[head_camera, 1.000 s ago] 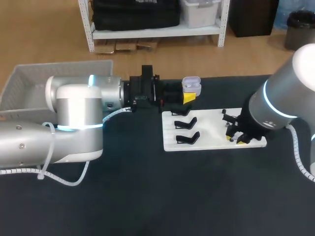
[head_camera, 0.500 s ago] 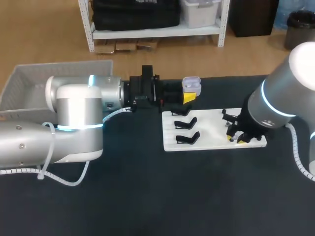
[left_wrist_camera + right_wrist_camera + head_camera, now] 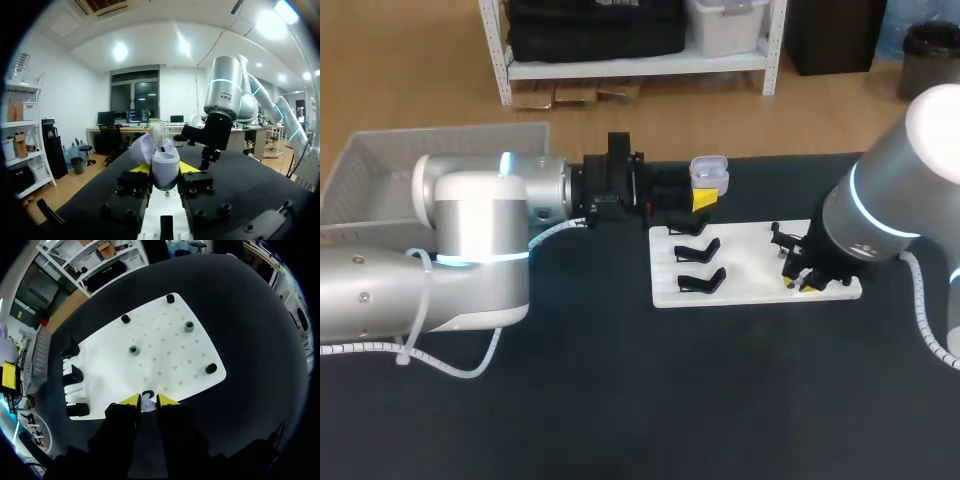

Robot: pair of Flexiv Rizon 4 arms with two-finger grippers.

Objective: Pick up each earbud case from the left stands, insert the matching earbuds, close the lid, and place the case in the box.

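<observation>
Earbud case (image 3: 709, 172) stands upright, lid open, clenched in the left hand (image 3: 703, 198) over the worktop's (image 3: 620, 380) far edge. The right hand (image 3: 800, 283) grasps an earbud (image 3: 146, 403) at the near right part of the white board (image 3: 750, 262); the case lies leftward and farther, across this board.

One tabletop (image 3: 570, 400) and two arms over it: the left arm (image 3: 470, 230) and the right arm (image 3: 880, 210). Each arm ends in a single gripper, making two: the left gripper (image 3: 164, 169) and the right gripper (image 3: 148, 401). There is one earbud case (image 3: 165, 161), with its lid open. One white board (image 3: 750, 262) lies on the tabletop. It carries three black stands (image 3: 70, 347) (image 3: 73, 374) (image 3: 77, 409) in a row. It also carries six small pegs: four black pegs (image 3: 170, 298) (image 3: 125, 319) (image 3: 211, 368) and two grey pegs (image 3: 189, 326) (image 3: 133, 350). One small white piece (image 3: 146, 404) sits at the right gripper, too small to name. There is one box (image 3: 380, 165).
</observation>
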